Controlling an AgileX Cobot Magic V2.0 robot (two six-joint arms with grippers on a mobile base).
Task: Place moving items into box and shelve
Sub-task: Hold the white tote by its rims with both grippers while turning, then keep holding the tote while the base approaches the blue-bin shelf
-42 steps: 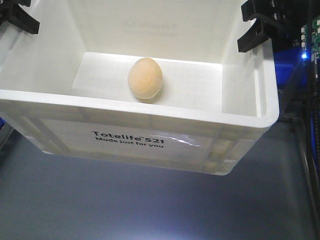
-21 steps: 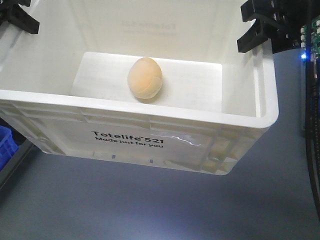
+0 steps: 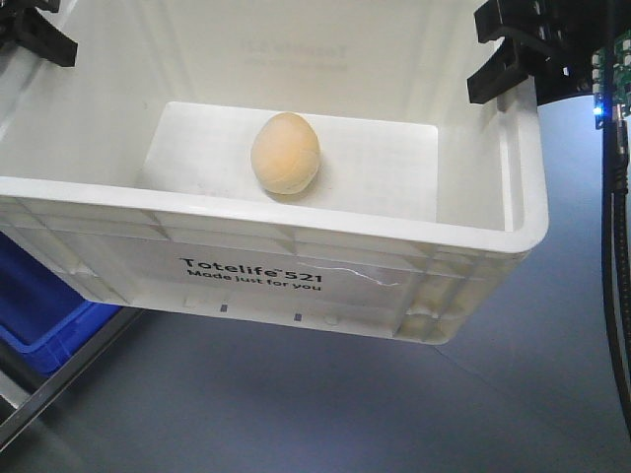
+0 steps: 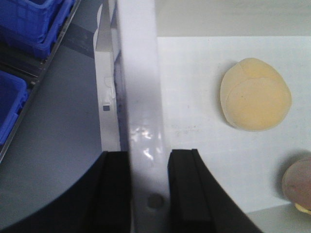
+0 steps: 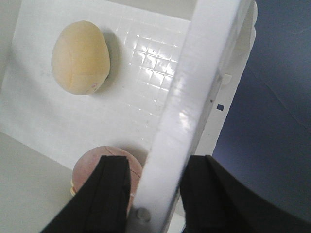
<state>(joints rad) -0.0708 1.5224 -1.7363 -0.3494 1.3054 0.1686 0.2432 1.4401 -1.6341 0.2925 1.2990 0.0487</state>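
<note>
A white plastic box (image 3: 296, 222) marked "Totelife 521" hangs in the air, held by both arms. My left gripper (image 4: 149, 194) is shut on its left rim (image 4: 138, 97); in the front view it shows at the top left (image 3: 35, 34). My right gripper (image 5: 155, 194) is shut on the right rim (image 5: 194, 87); in the front view it is at the top right (image 3: 508, 59). A pale orange ball (image 3: 285, 153) lies on the box floor, also seen from both wrists (image 4: 255, 94) (image 5: 80, 57). A pinkish-brown ball (image 5: 99, 160) lies near the right gripper's inner finger, also at the left wrist view's edge (image 4: 299, 184).
Grey floor lies below the box. A blue crate (image 3: 44, 320) and a dark shelf rail (image 3: 59, 389) are at the lower left. Blue crates (image 4: 29, 29) also show in the left wrist view. Cables and a lit blue LED (image 3: 597, 110) run down the right edge.
The box stays fixed in the grippers while the background shifts right: the blue crate and shelf rail at lower left have come further into view, and the dark equipment at right has slid out.
</note>
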